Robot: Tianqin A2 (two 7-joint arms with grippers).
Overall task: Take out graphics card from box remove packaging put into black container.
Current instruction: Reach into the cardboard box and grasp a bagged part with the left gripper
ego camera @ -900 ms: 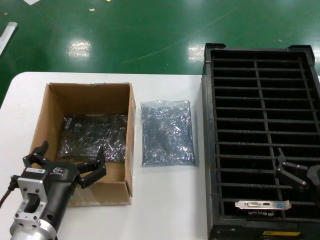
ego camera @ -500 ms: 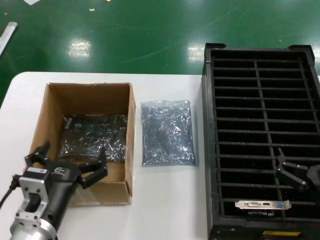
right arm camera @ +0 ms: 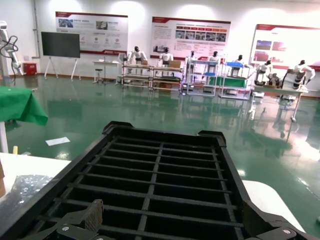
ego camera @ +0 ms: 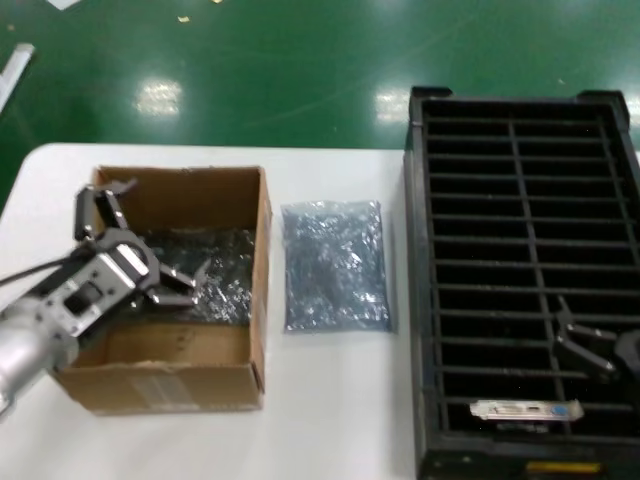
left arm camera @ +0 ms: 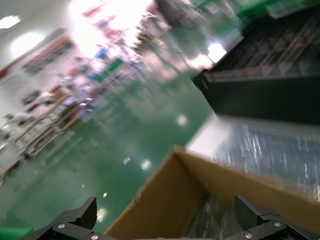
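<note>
From the head camera, a brown box (ego camera: 170,290) sits on a white table (ego camera: 330,400). The left gripper (ego camera: 140,245) is over its left edge with jaws spread wide, holding nothing, above a dark bagged item (ego camera: 205,275), probably a graphics card. Just right of the box lies an empty-looking bag (ego camera: 333,265), flat on the table. Further right stands the black container (ego camera: 520,200), with a graphics card (ego camera: 525,410) slotted in a near row. The right gripper (ego camera: 585,345) hovers over the container, jaws open. The left wrist camera, blurred, shows the box's inner wall (left arm camera: 170,200); the right wrist camera shows the container's slot rows (right arm camera: 155,185).
</note>
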